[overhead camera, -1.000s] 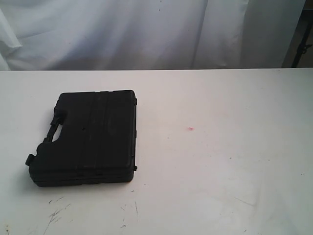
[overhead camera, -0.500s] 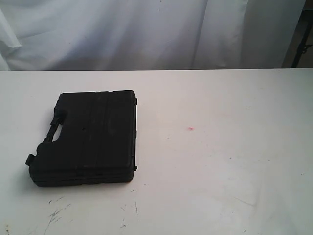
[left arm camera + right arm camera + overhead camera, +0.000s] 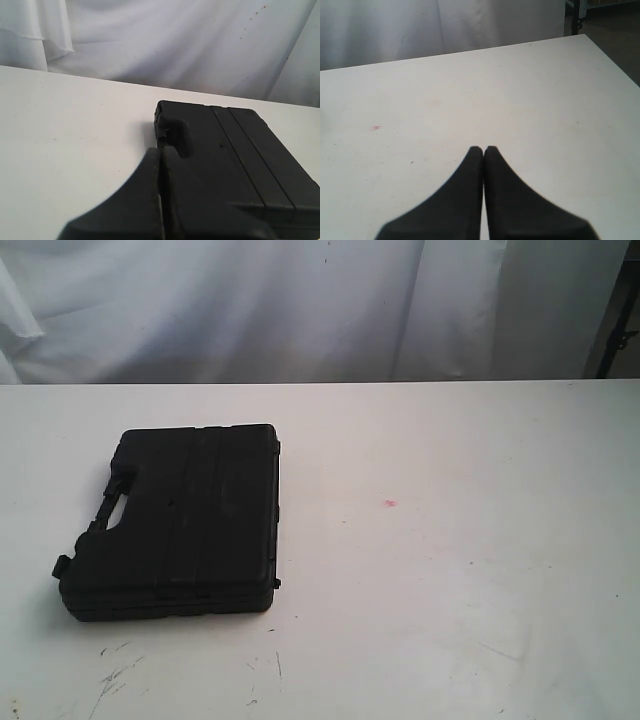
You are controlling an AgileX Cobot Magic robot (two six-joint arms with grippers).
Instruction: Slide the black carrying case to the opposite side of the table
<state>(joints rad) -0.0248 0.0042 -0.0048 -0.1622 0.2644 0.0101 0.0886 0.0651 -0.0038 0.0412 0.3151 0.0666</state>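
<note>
The black carrying case lies flat on the left half of the white table, its handle side facing left. Neither gripper shows in the exterior view. In the left wrist view the case fills the area just beyond my left gripper, whose fingers are pressed together with nothing between them, near the case's handle corner. My right gripper is shut too, hovering over bare table with nothing in it.
A small red mark sits mid-table, and dark scuff marks lie near the front edge. White cloth hangs behind the table. The table's right edge drops to a dark floor.
</note>
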